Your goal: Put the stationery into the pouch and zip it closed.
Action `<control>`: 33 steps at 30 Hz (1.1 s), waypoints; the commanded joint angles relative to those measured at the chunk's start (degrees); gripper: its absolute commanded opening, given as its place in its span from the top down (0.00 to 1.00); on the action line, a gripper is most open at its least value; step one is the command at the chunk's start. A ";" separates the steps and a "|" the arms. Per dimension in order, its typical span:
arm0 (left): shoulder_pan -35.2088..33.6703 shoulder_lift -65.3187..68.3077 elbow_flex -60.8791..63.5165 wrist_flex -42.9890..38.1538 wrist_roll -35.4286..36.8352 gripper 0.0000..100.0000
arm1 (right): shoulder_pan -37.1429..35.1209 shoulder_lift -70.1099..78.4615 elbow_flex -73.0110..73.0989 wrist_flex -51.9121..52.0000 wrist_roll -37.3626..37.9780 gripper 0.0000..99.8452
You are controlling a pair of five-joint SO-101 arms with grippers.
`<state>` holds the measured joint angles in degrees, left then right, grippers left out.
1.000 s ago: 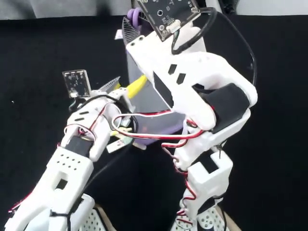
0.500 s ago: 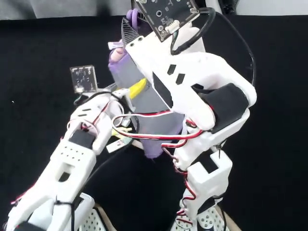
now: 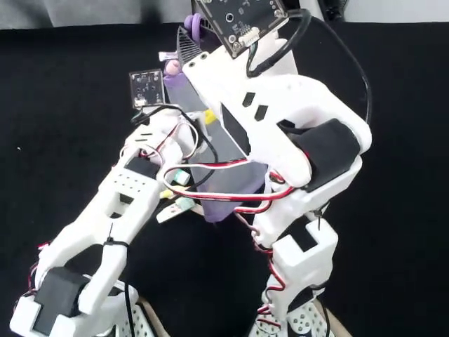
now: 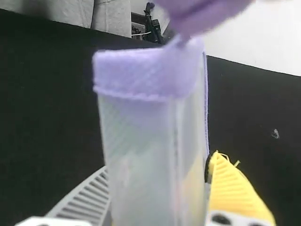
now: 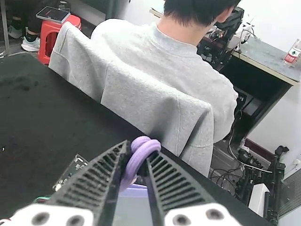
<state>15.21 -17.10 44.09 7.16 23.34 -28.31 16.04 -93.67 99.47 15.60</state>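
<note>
The pouch [image 3: 226, 149], a translucent grey bag with purple trim, hangs upright above the black table [image 3: 56, 105], between the two arms and hidden in part by the right arm's white housing. In the high view its purple bottom edge shows just under the red and white wires. The right gripper [image 5: 136, 151] is up at the top of the pouch, and its two black ribbed fingers [image 5: 101, 176] are clamped tight on the purple loop [image 5: 142, 149] that sticks up from the pouch's upper end. That pinch also shows near the top edge of the high view. The left gripper [image 4: 160, 165] is lower down at the pouch's body. In the left wrist view the grey ribbed finger [image 4: 87, 197] lies against one side of the bag and the yellow finger [image 4: 230, 188] against the other, so it seems to be straddling the pouch across its width, still part open, though the close view hides the actual contact. The purple band [image 4: 146, 75] at the pouch's end stands above both fingers. On the table under the left arm, just beside the pouch's lower edge, lies a small pale item [image 3: 174, 208].
</note>
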 commanded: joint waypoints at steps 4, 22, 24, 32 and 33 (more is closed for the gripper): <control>-1.54 -1.14 -2.42 -0.18 -0.62 0.96 | 0.97 -0.92 -1.98 1.32 -0.35 0.99; 0.40 -57.32 19.91 -0.35 -10.29 0.97 | 14.77 5.67 -2.07 -7.03 -0.70 0.99; 1.89 -64.53 22.64 -0.18 -14.07 0.97 | 16.18 6.29 -2.07 -7.91 -0.79 0.99; 6.11 -80.97 31.87 -0.18 -24.09 0.97 | 23.38 6.64 -2.07 -11.25 -0.79 0.99; 6.02 -81.32 32.40 -0.18 -24.88 0.97 | 24.35 6.64 -2.07 -11.60 -0.79 0.99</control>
<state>20.48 -92.88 76.00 7.34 2.33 -9.67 22.64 -94.11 90.68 15.43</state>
